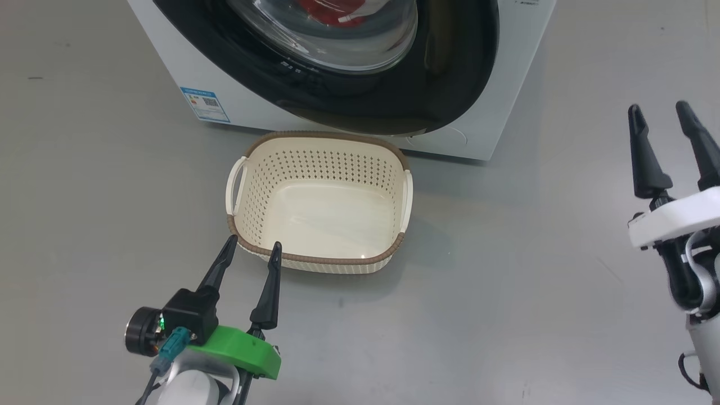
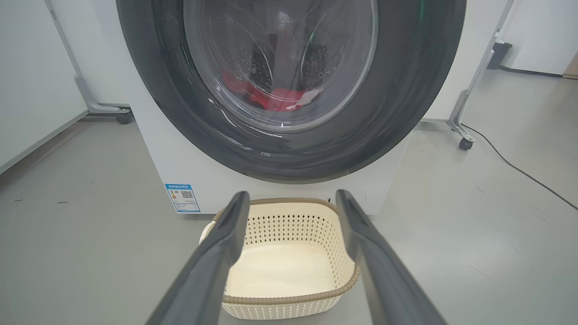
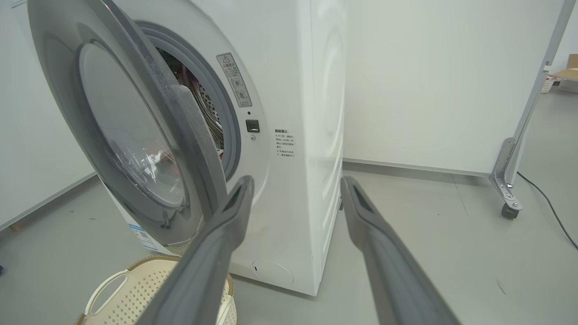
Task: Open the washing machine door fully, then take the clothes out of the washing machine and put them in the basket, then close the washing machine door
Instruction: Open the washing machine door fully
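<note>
The white washing machine (image 1: 169, 62) stands at the top of the head view. Its round black door (image 1: 450, 84) is ajar, swung partly out from the front, as the right wrist view shows (image 3: 135, 135). Red clothes (image 2: 280, 97) lie in the drum behind the glass (image 1: 332, 11). The cream basket (image 1: 320, 259) sits empty on the floor before the machine (image 2: 289, 298). My left gripper (image 1: 252, 247) is open, its tips at the basket's near rim. My right gripper (image 1: 659, 109) is open, off to the right of the machine, holding nothing.
Grey floor all around. A blue label (image 1: 206, 104) is on the machine's lower left front, a round flap (image 3: 272, 272) at lower right. A wheeled frame leg (image 3: 508, 189) and a black cable (image 2: 519, 169) lie to the right. White panels stand behind.
</note>
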